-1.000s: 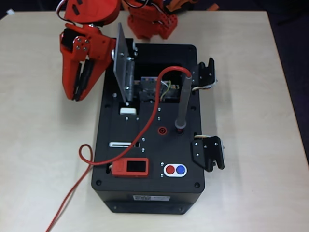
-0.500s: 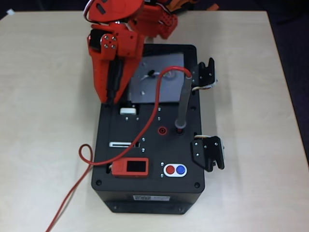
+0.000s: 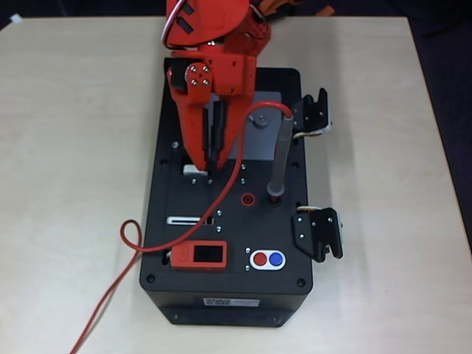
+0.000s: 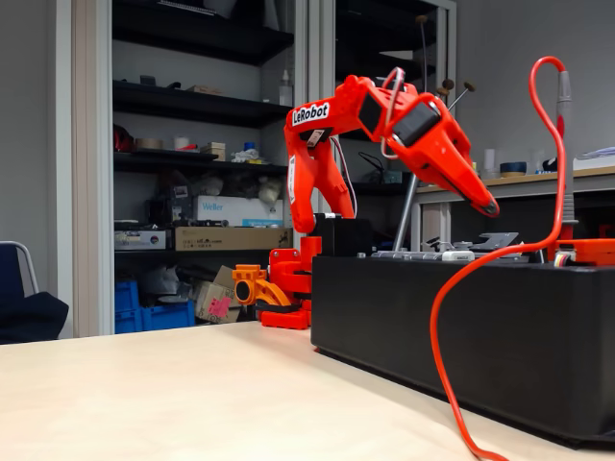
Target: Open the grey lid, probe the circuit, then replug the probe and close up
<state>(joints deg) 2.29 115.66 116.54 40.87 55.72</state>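
In the overhead view the grey lid (image 3: 265, 136) lies flat on the black box (image 3: 184, 221), its small round knob facing up. It covers the circuit, which is hidden. The probe (image 3: 279, 158) stands upright, its lower tip in a hole of the box top and its red cable (image 3: 221, 199) looping leftward off the box onto the table. My red gripper (image 3: 209, 168) hangs over the lid's left edge, fingertips close above the white slider tab (image 3: 192, 169), shut with nothing in it. From the side, in the fixed view, the gripper (image 4: 488, 206) slopes down over the box, left of the probe (image 4: 565, 163).
On the box top sit a red socket (image 3: 248, 198), a red module with a dark screen (image 3: 199, 255) and red and blue buttons (image 3: 267, 259). Two black clamps (image 3: 318, 233) stick out on its right side. The cable trails over the table (image 3: 66, 184) at lower left.
The lid has gone from standing upright to lying flat on the box. The arm has swung right, from beside the box's left side to above the lid.
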